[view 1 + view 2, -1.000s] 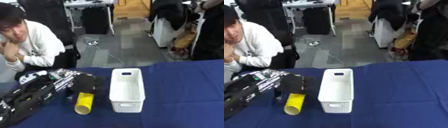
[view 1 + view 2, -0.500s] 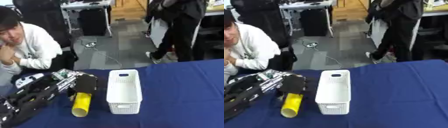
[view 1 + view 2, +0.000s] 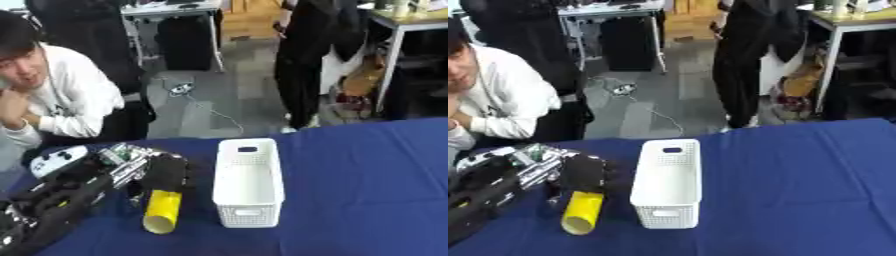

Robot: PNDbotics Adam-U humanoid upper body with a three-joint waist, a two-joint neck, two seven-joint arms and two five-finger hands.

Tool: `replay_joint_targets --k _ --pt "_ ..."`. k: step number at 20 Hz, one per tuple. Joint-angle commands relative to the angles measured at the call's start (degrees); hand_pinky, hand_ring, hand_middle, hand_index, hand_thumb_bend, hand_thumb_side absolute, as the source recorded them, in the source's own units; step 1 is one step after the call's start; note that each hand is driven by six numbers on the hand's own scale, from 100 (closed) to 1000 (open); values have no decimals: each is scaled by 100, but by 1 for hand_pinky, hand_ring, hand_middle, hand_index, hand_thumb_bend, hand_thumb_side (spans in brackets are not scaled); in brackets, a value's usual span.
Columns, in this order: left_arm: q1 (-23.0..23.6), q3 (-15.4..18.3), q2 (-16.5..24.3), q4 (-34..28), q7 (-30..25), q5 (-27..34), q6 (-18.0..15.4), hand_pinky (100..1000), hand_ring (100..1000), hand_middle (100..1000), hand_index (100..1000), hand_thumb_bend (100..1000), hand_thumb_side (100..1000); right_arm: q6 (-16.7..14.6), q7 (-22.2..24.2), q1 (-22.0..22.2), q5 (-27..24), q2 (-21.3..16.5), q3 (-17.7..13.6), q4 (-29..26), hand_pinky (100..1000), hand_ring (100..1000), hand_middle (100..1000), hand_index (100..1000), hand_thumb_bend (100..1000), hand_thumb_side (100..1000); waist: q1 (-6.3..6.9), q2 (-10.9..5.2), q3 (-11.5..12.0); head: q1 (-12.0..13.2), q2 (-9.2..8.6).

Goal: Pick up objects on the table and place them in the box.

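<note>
A yellow tube [image 3: 163,212] lies on the blue table [image 3: 367,190] just left of the white slotted box [image 3: 249,216], its open end toward me. My left hand [image 3: 166,172], black, comes in from the lower left and sits over the tube's far end with its fingers open. That end of the tube is hidden under the hand. The box stands upright with nothing visible inside. My right hand shows in neither view.
My left forearm [image 3: 61,200], black with silver and white parts, stretches across the table's left corner. The table's far edge runs behind the box. A seated person leans close to the far left corner, touching nothing on the table.
The whole picture has shifted a little, so the camera moved. My left hand and the yellow tube keep the same place beside the box.
</note>
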Motion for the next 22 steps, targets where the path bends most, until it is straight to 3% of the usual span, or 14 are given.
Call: replay_joint_targets --k 1,14,18,21,22 --pt "-29 103 68 15 1592 -24 -1550 1000 1000 1000 985 949 898 -8 18 -70 -15 -27 -17 -89 100 217 215 359 142 803 -28 -53 -12 13 -78" --pt "85 299 -82 100 1592 95 -1550 1000 1000 997 980 946 874 -24 30 -91 -44 16 -16 -89 100 217 215 359 141 803 -77 -16 -47 63 -101" --pt "108 346 -106 151 1592 63 -1550 1000 999 958 951 940 858 -25 33 -88 -49 21 -17 -89 100 217 215 359 141 803 -89 -11 -46 74 -96" --pt "132 373 -126 169 1592 66 -1550 993 865 837 865 902 806 -28 33 -86 -53 22 -19 -89 100 217 215 359 141 803 -95 -7 -46 79 -92" --pt "142 382 -130 170 1592 81 -1550 938 821 790 823 868 787 -29 33 -85 -54 23 -20 -89 100 217 215 359 140 803 -97 -5 -45 79 -92"
